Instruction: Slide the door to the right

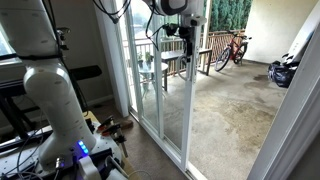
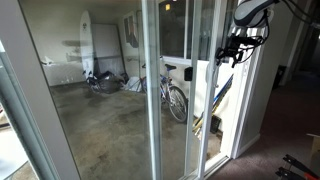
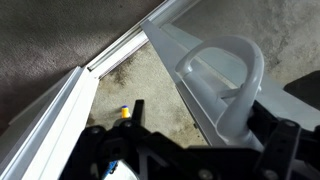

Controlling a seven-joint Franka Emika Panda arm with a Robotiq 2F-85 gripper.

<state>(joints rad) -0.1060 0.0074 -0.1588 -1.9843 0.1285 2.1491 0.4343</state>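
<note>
The door (image 1: 190, 110) is a tall glass sliding pane in a narrow white frame, and it also shows in both exterior views. My gripper (image 1: 187, 33) is high at the door's vertical edge in both exterior views (image 2: 232, 50). In the wrist view, which looks down, the door's white frame (image 3: 195, 65) carries a white D-shaped handle (image 3: 238, 75). My gripper (image 3: 203, 110) is open. The handle stands between its black fingers, close to the right finger. Whether a finger touches the handle is hidden.
A white jamb and floor track (image 3: 110, 55) run beside the gap to the concrete patio. Bicycles (image 1: 232, 48) (image 2: 175, 98), a surfboard (image 2: 87, 40) and a dark object (image 1: 283, 72) are outside. My arm's base (image 1: 60, 110) stands indoors beside the door.
</note>
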